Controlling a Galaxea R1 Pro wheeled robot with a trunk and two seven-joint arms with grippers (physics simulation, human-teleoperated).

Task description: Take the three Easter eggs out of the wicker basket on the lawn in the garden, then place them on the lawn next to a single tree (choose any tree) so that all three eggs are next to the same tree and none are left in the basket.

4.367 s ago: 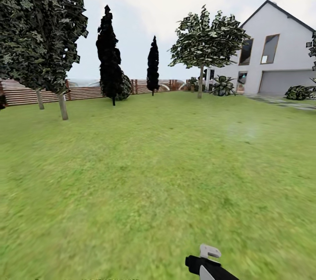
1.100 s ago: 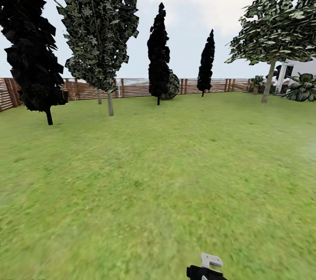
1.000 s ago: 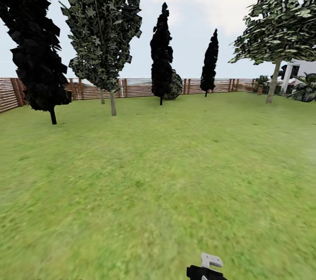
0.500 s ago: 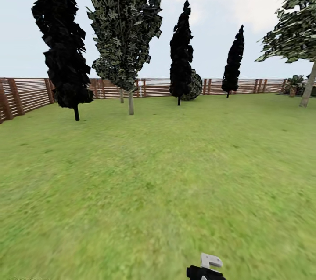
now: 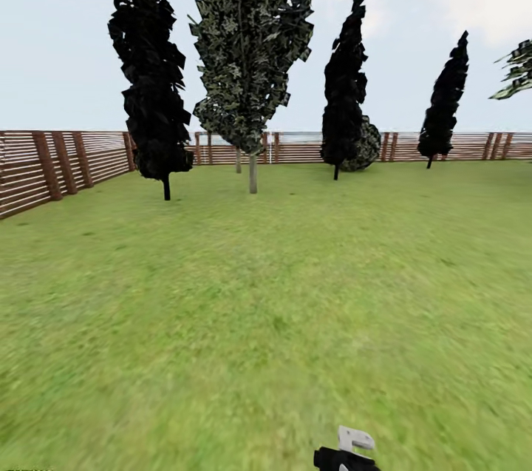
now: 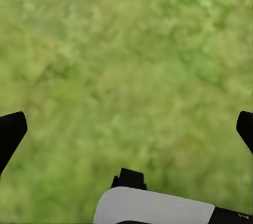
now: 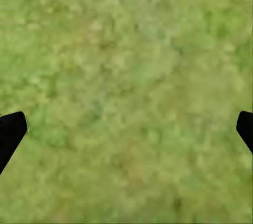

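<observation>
A small part of the right arm point(image 5: 346, 451) is seen in the head view: a black block with a light grey hooked piece on top. Black finger tips point(image 6: 10, 133) are seen in both wrist views. A rounded white part point(image 6: 158, 207) with a black knob is seen in the left wrist view.

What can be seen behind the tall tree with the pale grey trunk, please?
Behind the pale-trunked tree runs the brown slatted wooden fence, with a second thin trunk before it. The foliage hides whatever lies higher.

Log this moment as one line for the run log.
phase: in transit | ahead: tree, fence | below: lawn | left tool: open | right tool: open
</observation>
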